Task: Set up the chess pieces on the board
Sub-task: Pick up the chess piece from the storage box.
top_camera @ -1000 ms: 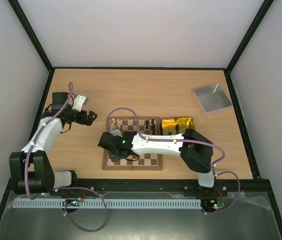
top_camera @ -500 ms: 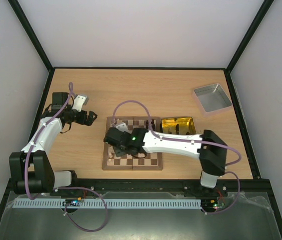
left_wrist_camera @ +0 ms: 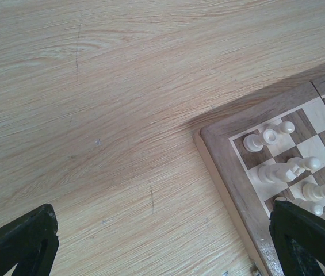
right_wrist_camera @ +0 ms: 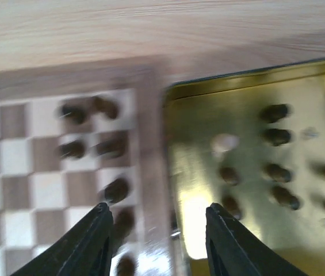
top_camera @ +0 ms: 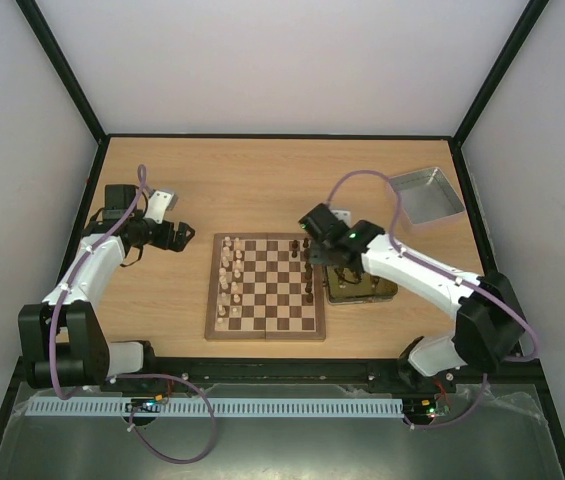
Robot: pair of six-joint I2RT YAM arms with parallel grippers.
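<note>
The chessboard (top_camera: 267,287) lies in the middle of the table. Pale cream pieces (top_camera: 227,275) stand along its left side and dark pieces (top_camera: 308,268) along its right side. More dark pieces (right_wrist_camera: 277,138) and one pale piece (right_wrist_camera: 224,142) lie in the gold tin (top_camera: 355,285) to the right of the board. My right gripper (top_camera: 314,222) is open and empty above the board's right edge and the tin; in its wrist view (right_wrist_camera: 159,221) the picture is blurred. My left gripper (top_camera: 184,238) is open and empty over bare table, left of the board's far left corner (left_wrist_camera: 208,135).
A silver-grey metal tray (top_camera: 424,196) stands at the far right of the table. Black frame rails edge the table.
My right arm has swung from the board's left side across to its right edge, over the tin. The cream pieces on the left now show. My left arm has not moved.
</note>
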